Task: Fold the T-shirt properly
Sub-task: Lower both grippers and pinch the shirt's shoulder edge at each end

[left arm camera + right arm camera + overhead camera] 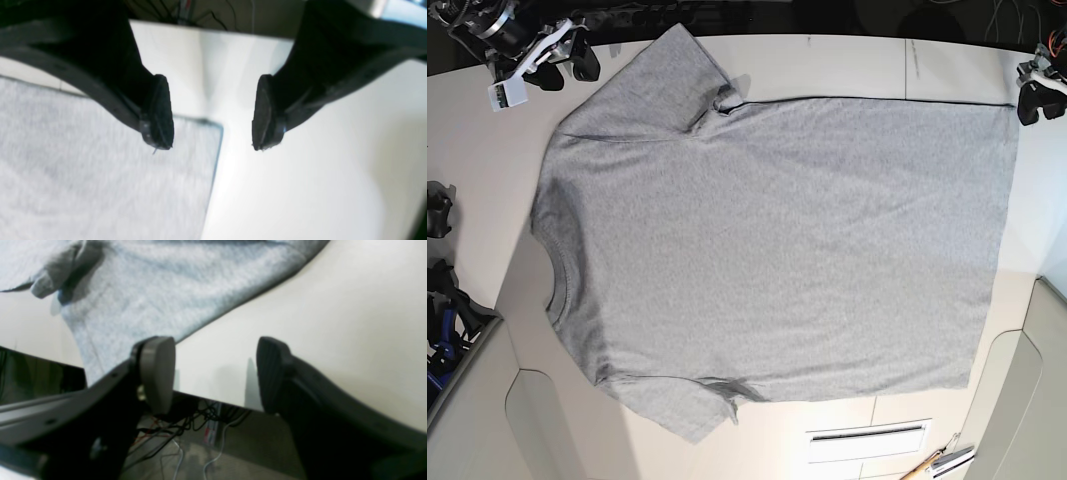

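The light grey T-shirt (777,230) lies flat on the white table (477,150) with its plain side up, neck to the left and hem to the right. My right gripper (567,60) hovers open at the far left, just off the upper sleeve; its wrist view shows the sleeve cloth (173,290) beyond the open right gripper (215,373). My left gripper (1032,95) is at the far right, by the upper hem corner. In its wrist view the left gripper (213,133) is open and empty, with the shirt corner (100,180) beside one pad.
Cables (186,426) hang below the table's far edge. A narrow slot (867,433) and a wooden-handled tool (937,462) lie near the front edge. Black gear (439,215) sits at the left border.
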`<control>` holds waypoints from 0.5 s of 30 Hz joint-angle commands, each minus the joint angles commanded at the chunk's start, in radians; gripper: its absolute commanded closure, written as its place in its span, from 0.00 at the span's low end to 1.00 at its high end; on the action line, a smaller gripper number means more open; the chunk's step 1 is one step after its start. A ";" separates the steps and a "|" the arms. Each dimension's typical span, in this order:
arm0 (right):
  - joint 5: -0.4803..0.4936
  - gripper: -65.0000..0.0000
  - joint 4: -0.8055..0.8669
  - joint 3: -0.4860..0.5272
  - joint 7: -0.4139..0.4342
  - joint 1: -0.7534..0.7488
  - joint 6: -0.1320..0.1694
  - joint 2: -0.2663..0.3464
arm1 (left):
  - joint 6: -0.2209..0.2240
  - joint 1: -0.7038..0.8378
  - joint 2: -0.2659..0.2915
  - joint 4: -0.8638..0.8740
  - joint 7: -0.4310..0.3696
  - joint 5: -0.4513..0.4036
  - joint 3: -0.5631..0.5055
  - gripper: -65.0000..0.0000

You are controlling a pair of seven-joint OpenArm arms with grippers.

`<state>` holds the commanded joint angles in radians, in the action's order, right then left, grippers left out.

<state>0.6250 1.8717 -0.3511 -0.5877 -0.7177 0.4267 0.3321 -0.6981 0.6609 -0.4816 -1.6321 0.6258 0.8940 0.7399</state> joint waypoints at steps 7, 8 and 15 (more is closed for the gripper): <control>0.011 0.42 0.000 0.000 0.000 0.003 0.000 0.000 | 0.000 -0.080 -0.018 0.155 0.000 0.008 -0.001 0.37; 0.011 0.42 0.000 0.000 0.000 0.003 0.000 -0.002 | 0.000 -0.087 -0.018 0.179 0.000 0.009 -0.001 0.37; 0.011 0.42 0.000 0.000 0.000 0.003 0.000 -0.027 | 0.000 -0.098 -0.017 0.259 0.000 0.061 -0.001 0.37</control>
<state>0.6357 1.8713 -0.3511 -0.5880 -0.7147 0.4267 0.3050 -0.6981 0.5625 -0.4988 -1.3735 0.6262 0.9550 0.7387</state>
